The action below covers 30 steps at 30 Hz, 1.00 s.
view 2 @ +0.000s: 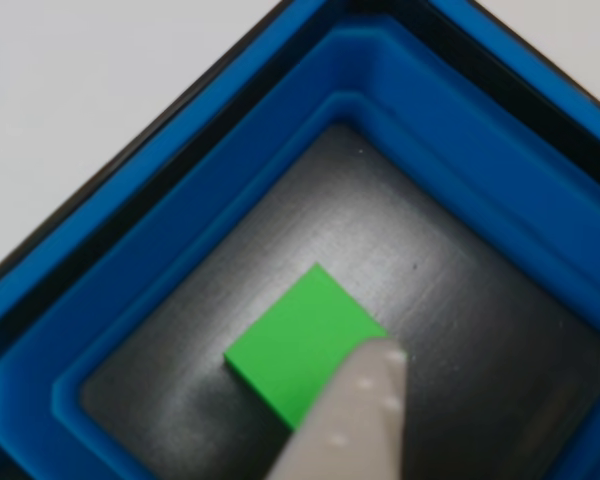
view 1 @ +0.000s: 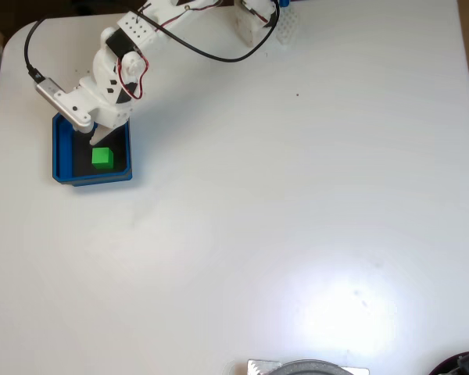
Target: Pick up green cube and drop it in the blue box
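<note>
The smooth green cube (view 1: 102,158) sits on the dark, flat floor of the square blue box (view 1: 60,152), at nine o'clock on the white surface (view 1: 297,195). The white plastic end effector (view 1: 96,141) hangs over it, fingers apart, one fingertip (view 2: 365,400) at the cube's edge.

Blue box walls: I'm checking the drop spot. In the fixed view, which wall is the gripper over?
The top wall of the blue box: the gripper crosses it, while the green cube sits nearer the bottom wall.

green cube (view 2: 298,345): bright green | blue box (view 2: 400,110): blue walls, seemingly blackish floor | table (view 1: 297,195): white
</note>
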{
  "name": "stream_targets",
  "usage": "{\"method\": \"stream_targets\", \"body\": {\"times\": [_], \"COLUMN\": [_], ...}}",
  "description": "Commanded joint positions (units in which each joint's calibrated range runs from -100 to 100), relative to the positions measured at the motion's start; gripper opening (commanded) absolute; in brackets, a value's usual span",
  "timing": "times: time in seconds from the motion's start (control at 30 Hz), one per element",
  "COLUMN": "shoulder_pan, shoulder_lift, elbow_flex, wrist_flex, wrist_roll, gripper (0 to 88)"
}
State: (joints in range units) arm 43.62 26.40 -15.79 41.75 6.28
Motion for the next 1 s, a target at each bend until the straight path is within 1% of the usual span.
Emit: {"method": "stream_targets", "body": {"times": [0.0, 0.27, 0.43, 0.6, 0.97], "shoulder_pan": [0.50, 0.43, 0.27, -0.11, -5.76], "shoulder_lift": [-1.90, -9.09, -16.62, -27.57, -53.82], "elbow_flex": [-3.60, -0.45, 5.38, 16.33, 43.62], "wrist_flex": [-0.37, -0.29, -0.29, -0.29, -0.37], "wrist_roll": [0.10, 0.00, -0.10, -0.10, -0.15], "gripper": [18.4, 18.3, 18.4, 18.4, 18.4]}}
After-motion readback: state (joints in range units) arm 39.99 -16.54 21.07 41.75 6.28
